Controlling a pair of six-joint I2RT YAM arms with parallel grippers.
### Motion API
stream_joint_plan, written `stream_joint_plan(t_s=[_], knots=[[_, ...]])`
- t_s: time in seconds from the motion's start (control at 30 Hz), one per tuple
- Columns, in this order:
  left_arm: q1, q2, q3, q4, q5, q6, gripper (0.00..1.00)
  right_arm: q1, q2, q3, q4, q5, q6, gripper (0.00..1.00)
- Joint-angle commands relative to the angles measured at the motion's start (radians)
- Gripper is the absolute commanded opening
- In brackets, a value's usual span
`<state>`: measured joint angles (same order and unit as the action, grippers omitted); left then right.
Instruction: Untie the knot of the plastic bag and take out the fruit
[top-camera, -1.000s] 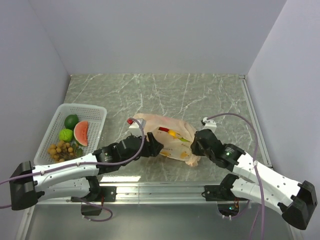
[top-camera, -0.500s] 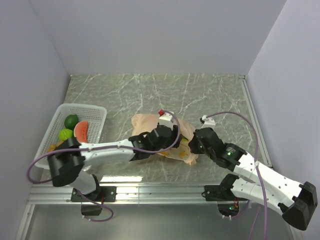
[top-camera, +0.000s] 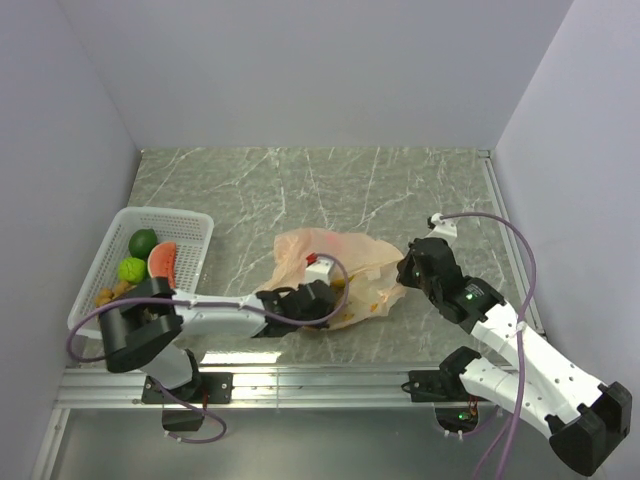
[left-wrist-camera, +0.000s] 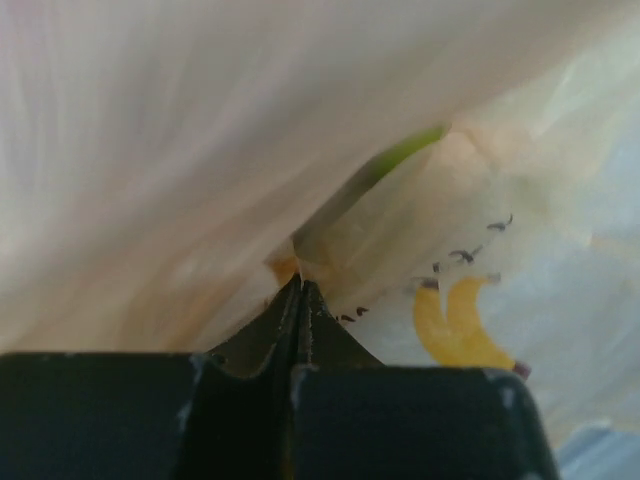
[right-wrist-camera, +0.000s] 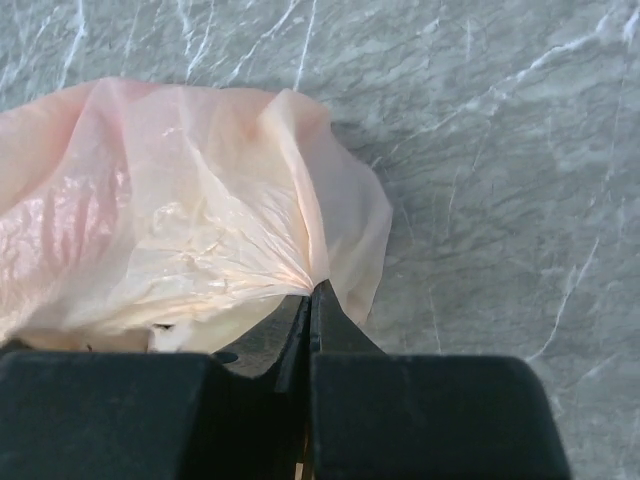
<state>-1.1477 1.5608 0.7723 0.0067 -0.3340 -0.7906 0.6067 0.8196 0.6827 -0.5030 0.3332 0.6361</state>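
Top external view shows the plastic bag (top-camera: 340, 275) lying mid-surface between both arms, and it looks flatter and more spread out than a second ago, when it was a tighter bundle with fruit colours showing through. The right arm has swung back toward the right edge, so the bag got stretched that way, while the left arm has tucked in low against the bag's near-left side.

Left fingers (left-wrist-camera: 298, 300) are pressed fully together with a fold of bag film pinched at the tips; a bit of green shows through the plastic (left-wrist-camera: 400, 155), probably one of the fruit. Right fingers (right-wrist-camera: 310, 300) are also fully closed, nipping the bag's right-hand edge just above the marble surface (right-wrist-camera: 500, 150).

So my read is both arms are pulling the film apart in opposite directions. Can't make out the knot in any view, so no idea if it's loosened. No fruit is out on the surface yet; the basket (top-camera: 185, 225) at left has its own stuff in it.
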Motion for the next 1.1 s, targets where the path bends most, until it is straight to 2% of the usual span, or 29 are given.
stream_joint_plan(t_s=[0.0,0.07,0.13,0.27,0.4,0.47,0.6,0.83,0.93,1.07], knots=[[-0.035,-0.131,-0.096,-0.074,0.084,-0.09,0.04,-0.01,-0.013,0.038,0.041,0.029,-0.042,0.0],[-0.053,-0.166,-0.1,-0.102,0.075,-0.091,0.06,-0.008,-0.014,0.012,0.061,-0.024,-0.049,0.0],[-0.058,-0.188,-0.081,-0.123,0.038,-0.081,0.11,-0.009,-0.023,-0.015,0.083,-0.068,-0.055,0.0],[-0.058,-0.254,0.008,-0.129,-0.04,-0.064,0.44,0.002,-0.054,-0.081,0.124,-0.155,-0.068,0.0],[-0.055,-0.271,0.079,-0.114,-0.17,-0.044,0.6,0.025,-0.083,-0.089,0.087,-0.145,-0.062,0.0],[-0.024,-0.237,0.128,-0.14,-0.206,-0.036,0.59,0.031,-0.103,-0.087,0.058,-0.135,-0.058,0.0],[0.039,-0.144,0.185,-0.145,-0.151,-0.013,0.57,0.034,-0.135,-0.094,0.038,-0.137,-0.044,0.0],[0.042,-0.019,0.22,-0.212,-0.125,-0.001,0.51,0.033,-0.169,-0.114,0.029,-0.138,-0.032,0.0],[0.042,-0.022,0.17,-0.205,-0.148,-0.016,0.54,0.034,-0.168,-0.124,0.034,-0.138,-0.03,0.0],[0.042,-0.027,0.133,-0.195,-0.177,-0.013,0.65,0.034,-0.163,-0.132,0.047,-0.145,-0.027,0.0]])
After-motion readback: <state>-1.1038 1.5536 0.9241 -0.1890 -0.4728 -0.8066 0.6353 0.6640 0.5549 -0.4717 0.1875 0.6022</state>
